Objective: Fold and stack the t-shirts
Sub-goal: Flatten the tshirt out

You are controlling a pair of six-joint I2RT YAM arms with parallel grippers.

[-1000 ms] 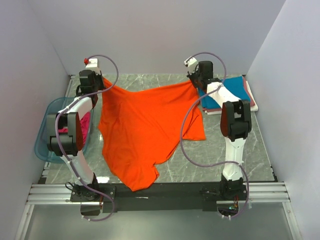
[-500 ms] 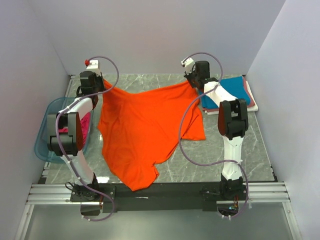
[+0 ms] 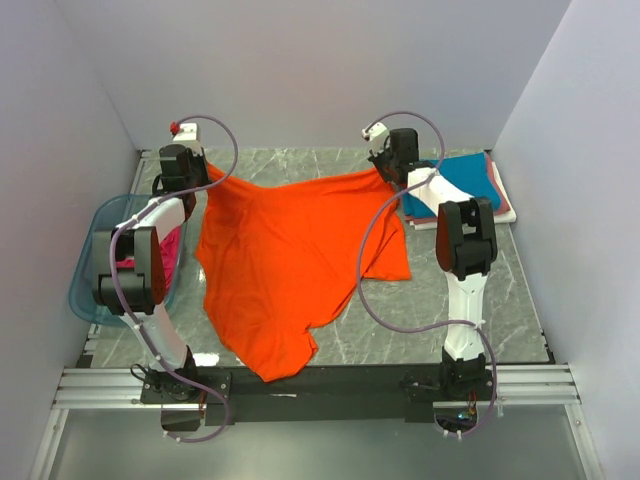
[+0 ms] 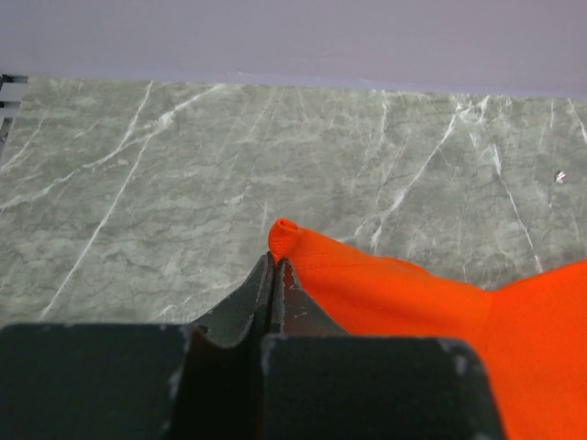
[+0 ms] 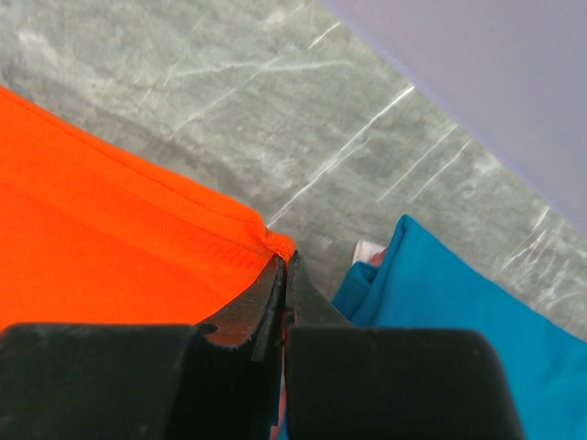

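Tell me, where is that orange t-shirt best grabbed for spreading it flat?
Probably at its two far corners, coming from the near side: the left pincer and right pincer each pinch one there, and the orange t-shirt stretches wide between them.

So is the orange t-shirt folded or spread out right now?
Spread, not folded: the orange t-shirt stretches open between the left gripper and right gripper, each shut on a far corner.

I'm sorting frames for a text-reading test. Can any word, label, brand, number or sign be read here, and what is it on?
None can be read. The orange t-shirt, folded t-shirts, blue tub, table, left arm and right arm show no legible print or marking.
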